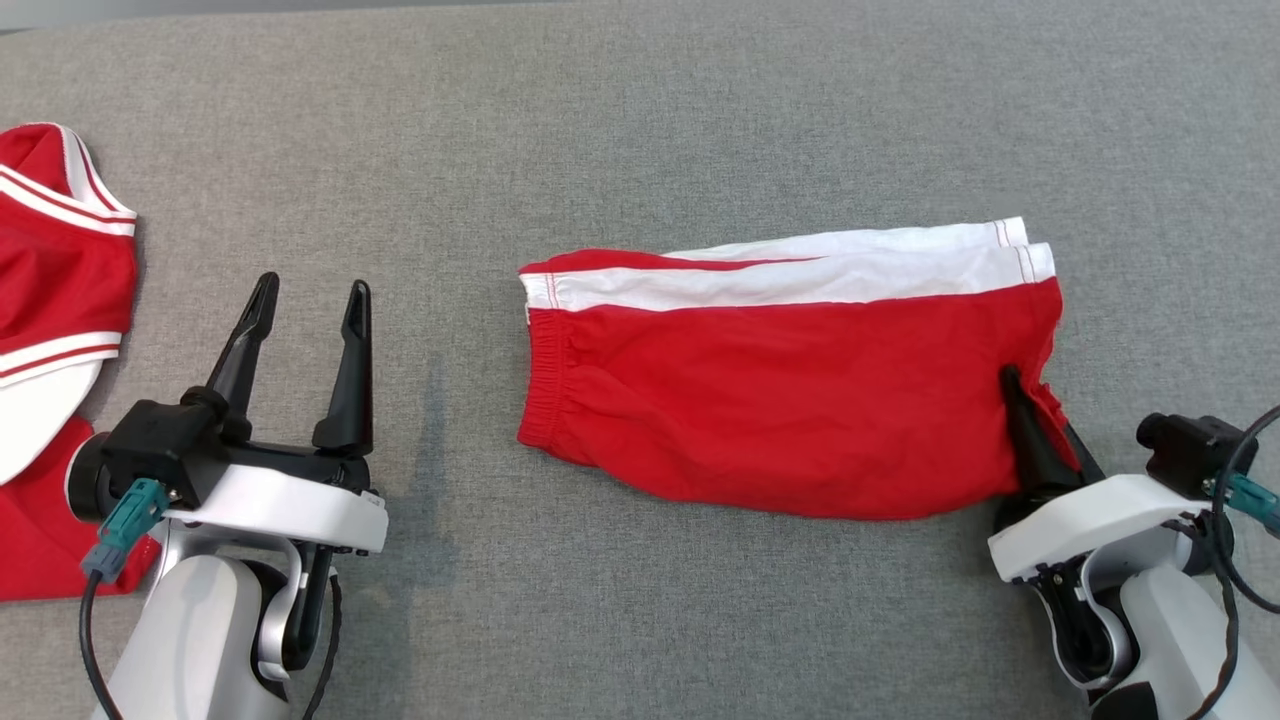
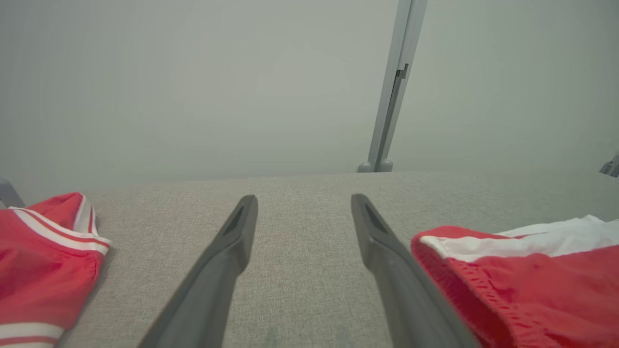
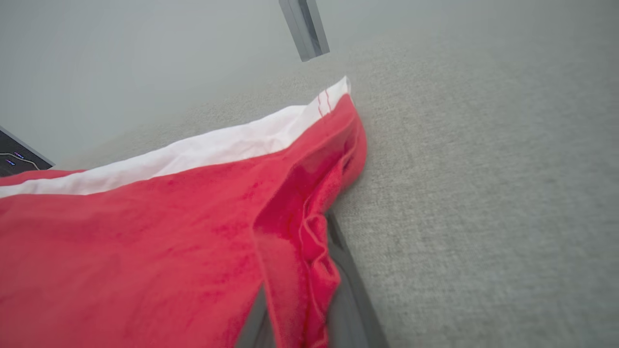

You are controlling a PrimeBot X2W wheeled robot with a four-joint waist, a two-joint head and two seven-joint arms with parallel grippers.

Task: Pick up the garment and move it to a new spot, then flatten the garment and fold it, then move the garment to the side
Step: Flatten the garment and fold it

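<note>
The garment (image 1: 790, 400), red shorts with a white side stripe, lies folded flat in the middle of the grey cloth-covered table (image 1: 640, 120), waistband to the left. My right gripper (image 1: 1040, 412) is at its lower right corner, shut on the red hem. In the right wrist view a bunched fold of the garment (image 3: 145, 241) sits between the fingers (image 3: 350, 295) of the right gripper (image 3: 309, 232). My left gripper (image 1: 312, 290) stands open left of the shorts, apart from them, with nothing in it. The left wrist view has the left gripper (image 2: 303, 200) over bare table, the garment (image 2: 532, 280) to its right.
Another red and white garment (image 1: 50, 280) lies at the table's left edge, close behind my left arm, and appears as the red garment (image 2: 38, 261) at the left. A grey post (image 2: 391, 96) stands beyond the far edge. Bare table lies between the two garments.
</note>
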